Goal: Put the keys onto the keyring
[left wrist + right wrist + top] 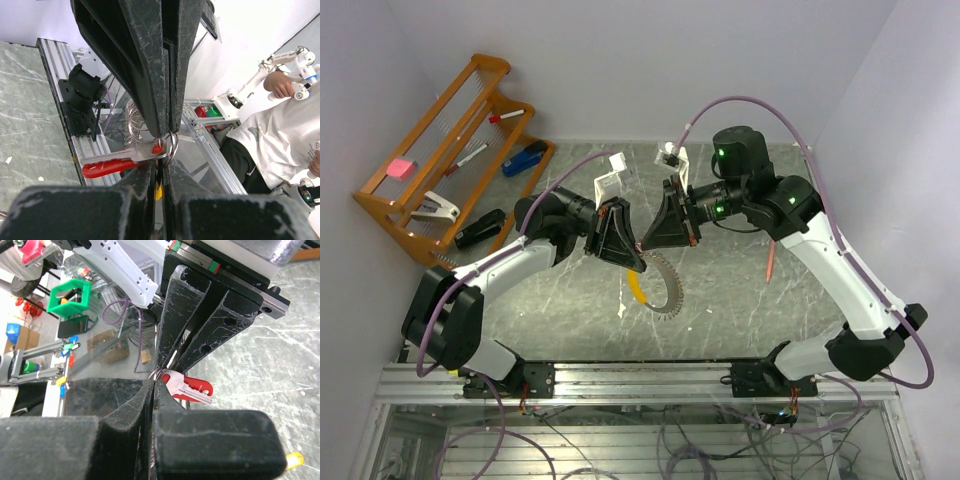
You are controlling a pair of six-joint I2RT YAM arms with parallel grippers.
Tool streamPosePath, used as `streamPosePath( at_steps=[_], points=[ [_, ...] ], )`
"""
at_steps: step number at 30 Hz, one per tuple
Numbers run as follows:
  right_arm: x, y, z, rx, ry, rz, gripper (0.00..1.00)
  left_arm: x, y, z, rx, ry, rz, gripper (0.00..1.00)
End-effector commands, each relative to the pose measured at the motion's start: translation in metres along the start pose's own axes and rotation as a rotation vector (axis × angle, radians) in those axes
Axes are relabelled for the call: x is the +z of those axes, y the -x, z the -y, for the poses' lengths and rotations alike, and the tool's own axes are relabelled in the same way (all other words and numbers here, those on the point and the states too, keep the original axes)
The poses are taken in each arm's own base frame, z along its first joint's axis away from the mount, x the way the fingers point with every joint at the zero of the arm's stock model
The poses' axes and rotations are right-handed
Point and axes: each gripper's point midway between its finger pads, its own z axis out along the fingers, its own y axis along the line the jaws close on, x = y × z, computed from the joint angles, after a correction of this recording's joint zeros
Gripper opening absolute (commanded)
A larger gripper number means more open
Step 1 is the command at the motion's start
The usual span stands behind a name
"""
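My two grippers meet tip to tip above the middle of the table, the left gripper [632,256] and the right gripper [651,242] both shut. Each pinches a thin silvery loop [173,145] of the keyring. The keyring's coiled arc [667,290] and yellow tag [638,287] hang below them. A key with a silver blade and a red part [117,164] lies at the loop, sticking out sideways over my left fingertips [145,172]. In the right wrist view the same key [192,387] juts right of my right gripper [155,382]. My left gripper [161,167] shows yellow through its gap.
A thin red pencil [772,262] lies on the marble table [740,300] under the right arm. A wooden rack [450,150] with a stapler, pens and clips stands at the back left. White holders [612,180] sit on my two grippers.
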Motion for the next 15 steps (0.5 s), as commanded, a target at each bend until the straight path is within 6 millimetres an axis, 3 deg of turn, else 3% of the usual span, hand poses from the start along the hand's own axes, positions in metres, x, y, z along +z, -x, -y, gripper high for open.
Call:
streamPosePath(
  at_steps=[1, 15],
  points=[
    [0.0007, 0.0339, 0.0196, -0.075, -0.042, 0.108, 0.00, 0.0064, -0.0159, 0.0259, 0.101, -0.036, -0.077, 0.07],
    [-0.0008, 0.0358, 0.0248, 0.022, 0.034, 0.132, 0.00, 0.0113, -0.0145, 0.0326, 0.118, -0.055, -0.088, 0.07]
  ],
)
